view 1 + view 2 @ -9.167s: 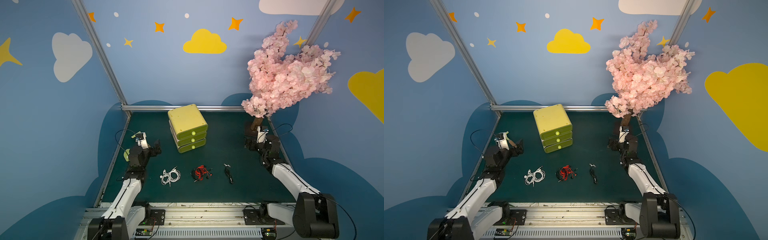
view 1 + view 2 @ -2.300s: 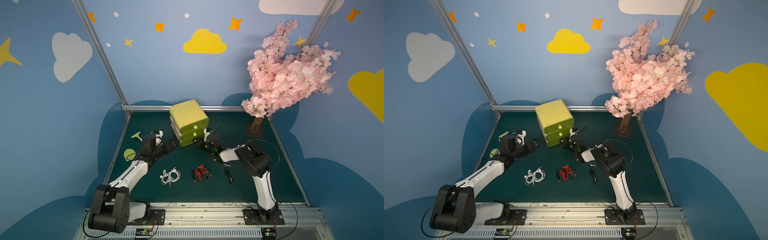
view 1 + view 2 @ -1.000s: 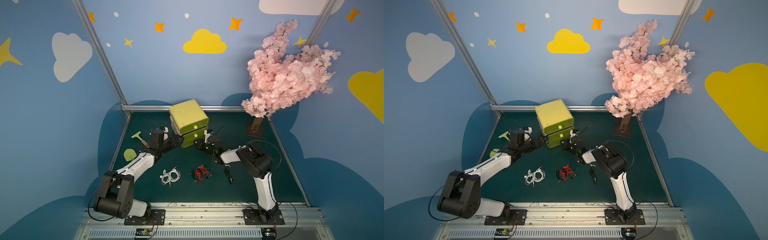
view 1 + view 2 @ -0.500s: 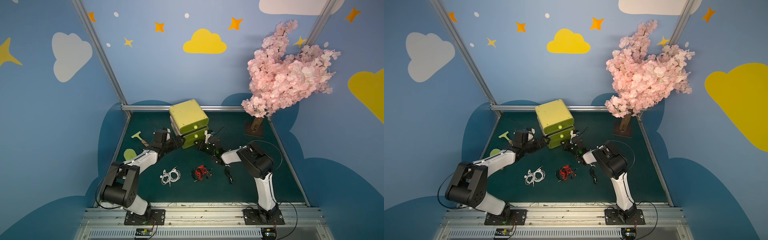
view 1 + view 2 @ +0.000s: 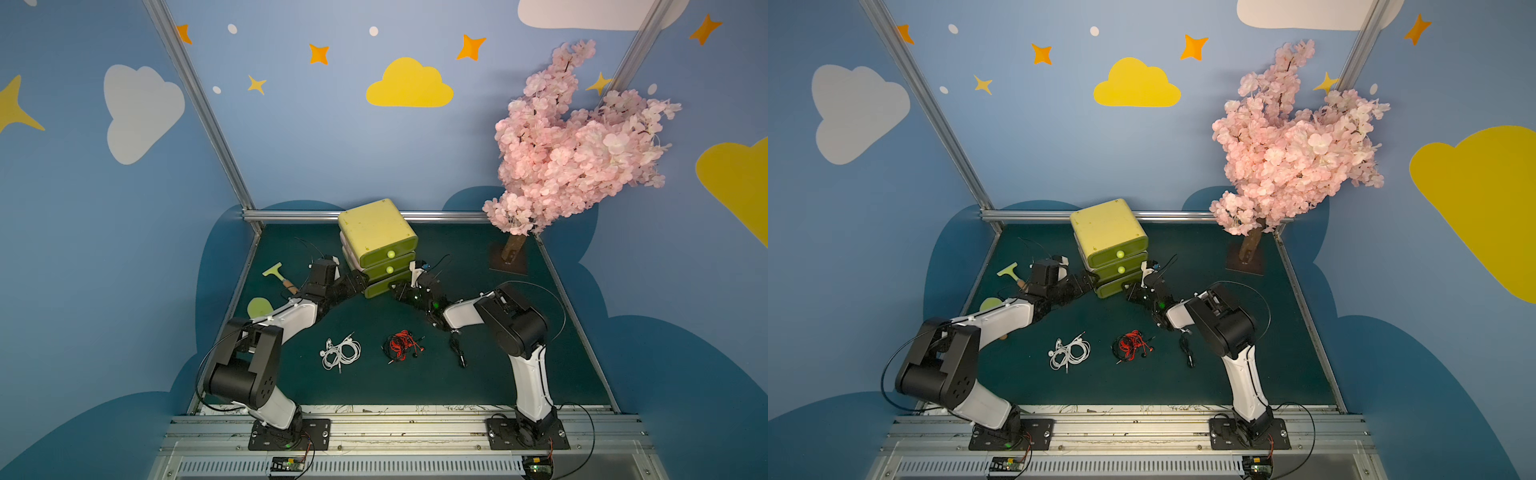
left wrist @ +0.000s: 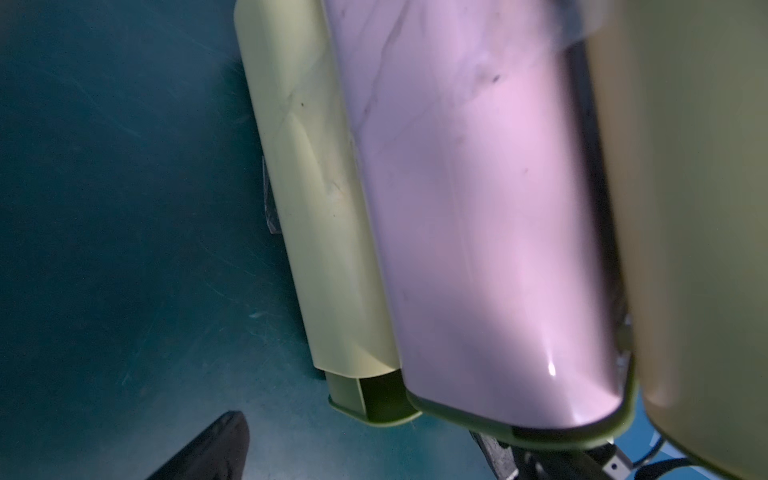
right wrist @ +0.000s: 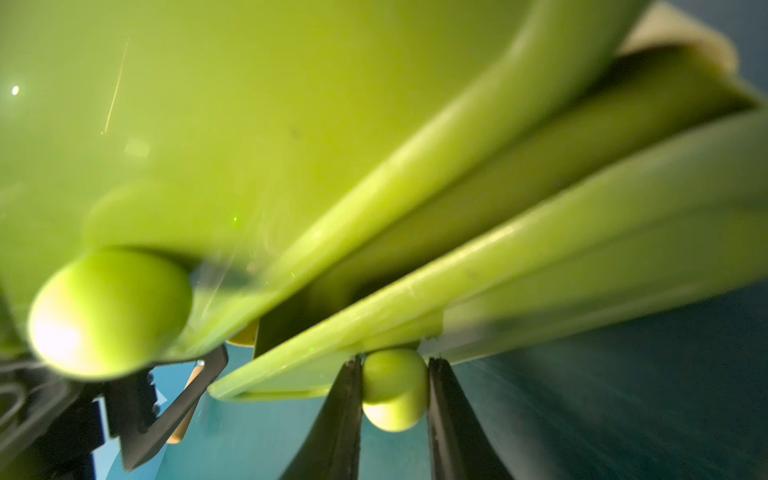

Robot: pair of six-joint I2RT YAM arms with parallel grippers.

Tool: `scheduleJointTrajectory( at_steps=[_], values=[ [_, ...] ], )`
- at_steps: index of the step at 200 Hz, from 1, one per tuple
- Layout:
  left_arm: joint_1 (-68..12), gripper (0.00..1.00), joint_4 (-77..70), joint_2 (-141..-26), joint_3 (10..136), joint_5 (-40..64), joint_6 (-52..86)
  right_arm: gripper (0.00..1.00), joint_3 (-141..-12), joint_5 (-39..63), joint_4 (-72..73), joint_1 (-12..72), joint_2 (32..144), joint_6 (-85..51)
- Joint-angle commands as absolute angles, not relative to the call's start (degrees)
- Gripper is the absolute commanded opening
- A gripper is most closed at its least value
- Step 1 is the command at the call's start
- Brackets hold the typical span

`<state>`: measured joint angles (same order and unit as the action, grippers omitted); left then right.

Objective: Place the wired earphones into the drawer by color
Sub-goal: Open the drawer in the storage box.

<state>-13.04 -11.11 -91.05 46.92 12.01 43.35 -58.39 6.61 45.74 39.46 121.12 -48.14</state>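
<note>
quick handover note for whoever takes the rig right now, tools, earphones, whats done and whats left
Right tool: shut on the bottom drawer knob of the drawer unit.
Left tool: open, against the unit's side, holding nothing.
White earphones, red-and-black earphones and black earphones lie on the mat.
Done: knob gripped; bottom drawer barely out.
Left: open drawers, sort all three by color.

Three coiled earphone bundles [image 5: 340,353] on mat

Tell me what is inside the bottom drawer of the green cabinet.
Its inside cannot be seen. The bottom drawer is barely pulled out; the right gripper is shut on its knob. All three earphone bundles lie on the mat.
</note>
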Motion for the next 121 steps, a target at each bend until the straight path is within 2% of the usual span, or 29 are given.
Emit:
scheduleJointTrajectory(
  at_steps=[1, 121],
  values=[
    [-12.8, 1.0, -12.8, -91.8, 48.4, 10.7, 44.0, 0.22, -56.5, 5.8, 45.0, 38.8, 118.6, -47.5],
    [-12.8, 1.0, -13.4, -94.0, 50.3, 10.9, 44.4, 0.22, -48.8, 7.1, 45.6, 37.9, 113.2, -46.7]
  ],
)
